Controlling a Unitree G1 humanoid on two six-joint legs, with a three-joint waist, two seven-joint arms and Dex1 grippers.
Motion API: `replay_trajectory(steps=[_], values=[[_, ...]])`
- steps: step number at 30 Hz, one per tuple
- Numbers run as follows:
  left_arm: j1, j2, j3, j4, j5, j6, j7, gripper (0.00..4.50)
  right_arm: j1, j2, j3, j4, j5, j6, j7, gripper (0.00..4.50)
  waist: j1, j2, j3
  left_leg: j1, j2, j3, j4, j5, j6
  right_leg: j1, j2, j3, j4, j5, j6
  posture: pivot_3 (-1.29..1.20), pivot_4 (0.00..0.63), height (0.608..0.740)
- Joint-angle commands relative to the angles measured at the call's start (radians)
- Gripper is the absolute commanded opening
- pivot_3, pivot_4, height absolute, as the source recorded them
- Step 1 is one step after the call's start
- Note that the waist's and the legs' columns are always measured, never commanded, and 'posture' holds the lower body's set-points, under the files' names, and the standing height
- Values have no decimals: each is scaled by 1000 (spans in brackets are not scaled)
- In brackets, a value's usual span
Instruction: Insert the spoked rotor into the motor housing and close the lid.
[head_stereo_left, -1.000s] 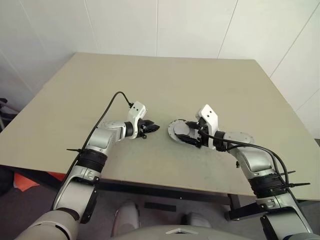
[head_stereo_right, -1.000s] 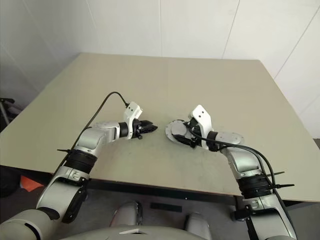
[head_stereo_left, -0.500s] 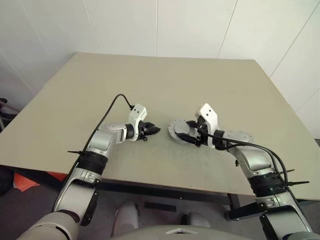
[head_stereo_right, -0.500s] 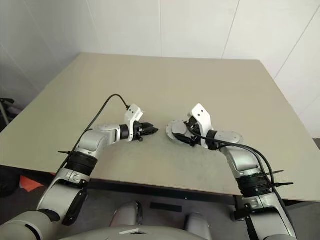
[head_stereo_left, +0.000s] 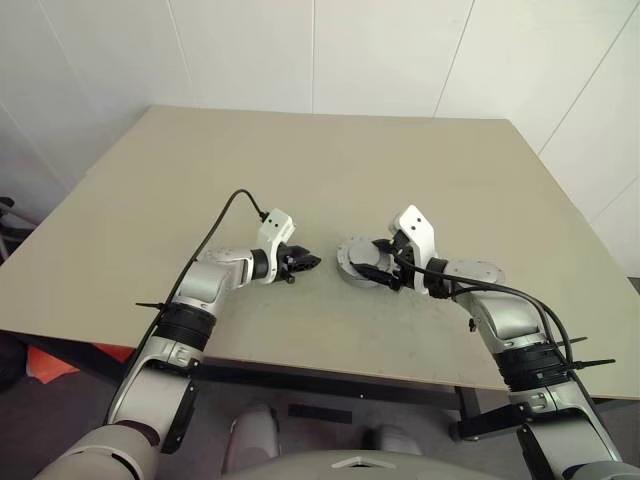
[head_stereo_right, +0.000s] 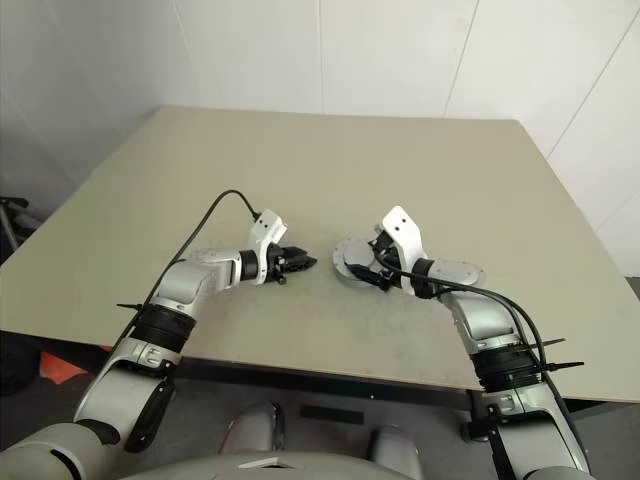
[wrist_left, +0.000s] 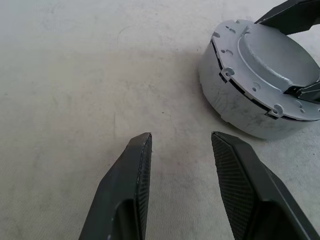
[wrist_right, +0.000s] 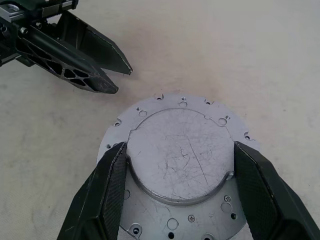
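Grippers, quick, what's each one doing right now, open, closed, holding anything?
Left gripper: open, empty, beside the motor housing.
Right gripper: fingers spread around the raised centre of the lid, which sits on the housing.

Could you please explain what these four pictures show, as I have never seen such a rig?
This is a humanoid robot with two arms, each ending in a gripper of two black fingers. The two wide pictures come from the two eyes of a camera on its head, looking down over a beige table. The two close pictures come from cameras on the wrists, looking along each gripper's fingers.

One thing lies on the table: the motor housing, a short round grey metal part whose flat top has small holes and a raised round centre. The right gripper reaches over it, with its fingers on either side of that raised centre, seemingly pressing on it. The left gripper is open and empty, just beside the housing and pointing towards it.
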Motion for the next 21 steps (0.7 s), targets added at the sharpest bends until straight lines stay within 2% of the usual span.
replay_trajectory(steps=[1, 21], values=[[-15, 1, 9, -24, -1, -11, 1, 2025, -3, -22, 13, 34, -42, -14, -9, 3203, 0, 0, 0, 0, 0, 0, 0, 0, 0, 0, 0, 0, 0, 0, 0, 0, 0, 740], [-17, -2, 9, -24, -1, -12, 2, 2025, 24, -56, 29, 79, -40, 15, 17, 3203, 4, -1, -1, 1, -1, 0, 0, 0, 0, 3, 0, -1, -1, 0, 0, 0, 0, 740]])
